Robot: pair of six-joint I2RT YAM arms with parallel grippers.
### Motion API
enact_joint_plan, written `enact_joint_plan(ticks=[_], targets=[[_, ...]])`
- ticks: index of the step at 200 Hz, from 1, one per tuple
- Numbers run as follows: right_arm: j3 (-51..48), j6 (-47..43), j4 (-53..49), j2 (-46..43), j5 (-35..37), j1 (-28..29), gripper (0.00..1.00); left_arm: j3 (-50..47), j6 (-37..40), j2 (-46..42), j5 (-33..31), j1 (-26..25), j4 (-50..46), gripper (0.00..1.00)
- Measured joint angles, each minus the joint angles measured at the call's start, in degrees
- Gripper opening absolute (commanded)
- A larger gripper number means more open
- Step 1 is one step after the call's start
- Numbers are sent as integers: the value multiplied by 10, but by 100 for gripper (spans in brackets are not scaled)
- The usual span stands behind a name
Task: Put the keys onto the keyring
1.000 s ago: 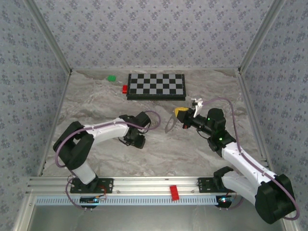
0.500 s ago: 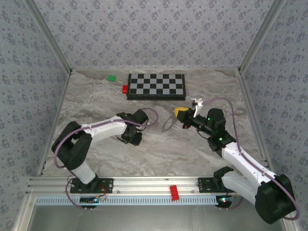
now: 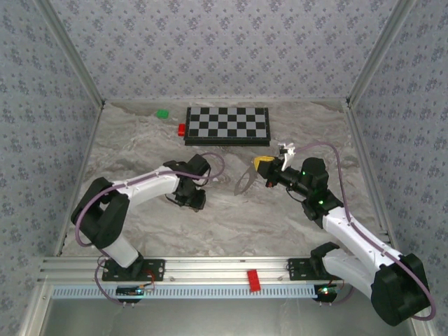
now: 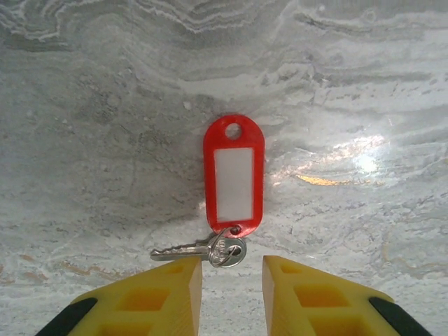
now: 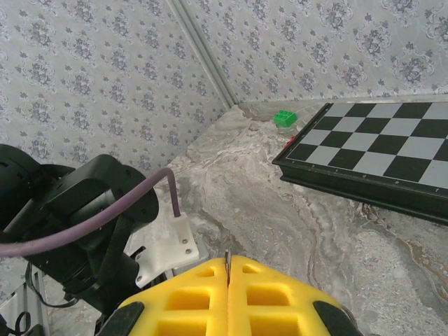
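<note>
You are lining your left pincer (image 4: 231,270) up on the keys (image 4: 234,175) while your right pincer (image 5: 228,269) is gripping the keyring (image 3: 245,182).

Your left pincer is sitting released with nothing grasped. It has been narrowing and edging across the table (image 4: 84,105) this past second. The keys are lying flat just ahead of its fingertips, so the pick-up is still waiting. Your right pincer is staying clenched on the keyring, which is dangling off its fingertips, well apart from the keys. At the finger seam you are getting just a thin sliver, and the loop's opening is hard to make out.

The left arm bent in toward the middle of the desk (image 3: 280,217), its pincer (image 4: 232,271) pointing down, fingers parted. The right arm reached from the near right corner, its pincer (image 5: 229,269) pressed together.
</note>
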Motion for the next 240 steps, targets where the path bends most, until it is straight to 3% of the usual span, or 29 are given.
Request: enact_joint_plan(ticks=[115, 240], targets=[[0, 0, 0, -2, 0, 0, 0, -55, -27, -12, 75, 45, 43, 27], [0, 0, 0, -2, 0, 0, 0, -79, -37, -41, 133, 52, 92, 23]])
